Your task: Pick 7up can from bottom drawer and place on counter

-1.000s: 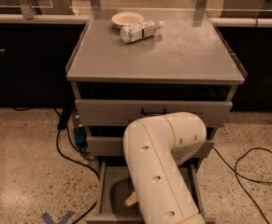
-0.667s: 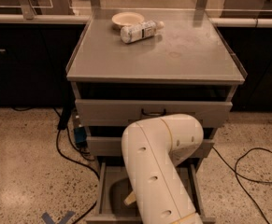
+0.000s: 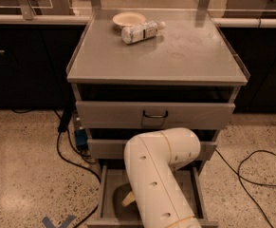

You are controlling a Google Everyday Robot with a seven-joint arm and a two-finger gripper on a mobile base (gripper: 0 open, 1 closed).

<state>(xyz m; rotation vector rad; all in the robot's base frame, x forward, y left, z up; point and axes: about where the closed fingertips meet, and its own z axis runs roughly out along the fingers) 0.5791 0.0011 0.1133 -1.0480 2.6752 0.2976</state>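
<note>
7up can is hidden from you; the arm (image 3: 161, 175) covers much of the bottom drawer (image 3: 110, 194) at 6 o'clock. The gripper (image 3: 128, 201) sits down inside that drawer, and you cannot tell its state. The counter (image 3: 175, 56) lies toward 12 o'clock.

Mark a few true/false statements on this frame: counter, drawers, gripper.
1. A bottle lies on its side on the counter. True.
2. The bowl sits in the bottom drawer. False: it is on the counter, by the bottle.
3. The bottom drawer is pulled out. True.
4. The gripper hovers over the counter. False: the gripper is partly out of sight behind the arm, which covers much of the bottom drawer.
</note>
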